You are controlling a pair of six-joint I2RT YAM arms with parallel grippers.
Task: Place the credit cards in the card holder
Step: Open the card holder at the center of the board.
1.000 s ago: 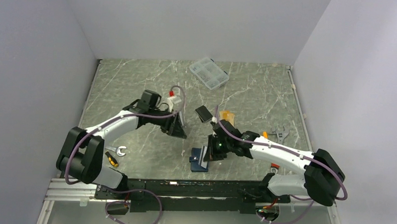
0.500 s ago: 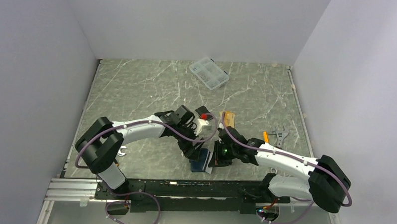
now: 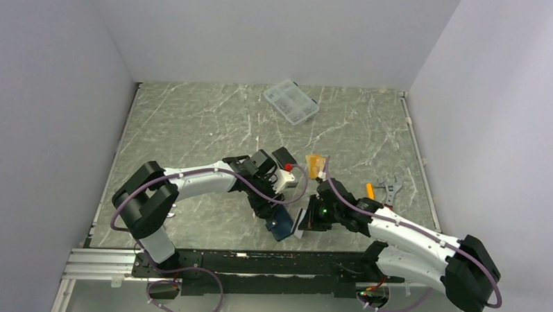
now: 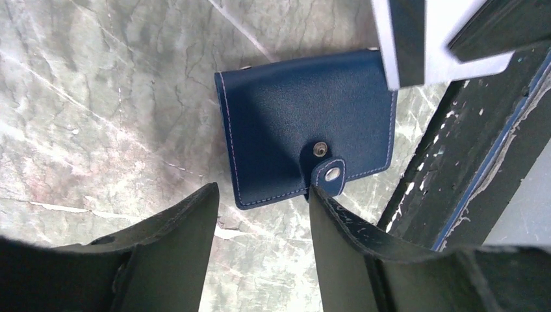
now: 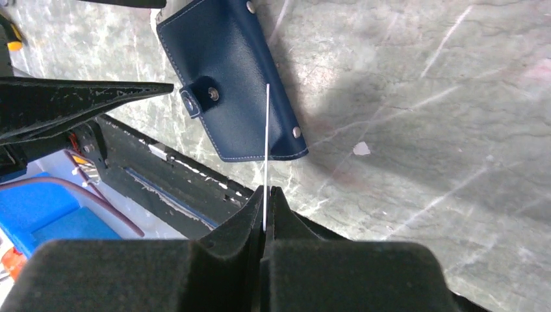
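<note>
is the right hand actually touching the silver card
Touching. The right wrist view shows the right hand shut on the card: the card is seen edge-on, and its near end is pinched between the two fingers with no gap.

I see the card holder (image 4: 292,123), a navy-blue wallet with pale stitching, lying folded shut and flat on the tabletop (image 4: 97,97) near its front edge. Its snap tab (image 4: 330,174) sits beside the stud, not on it. A silver-grey card (image 5: 266,143) stands on edge at the holder's side, pinched in the right pincer (image 5: 265,192). A black card (image 3: 283,157) and an orange card (image 3: 316,162) lie farther back.
</note>
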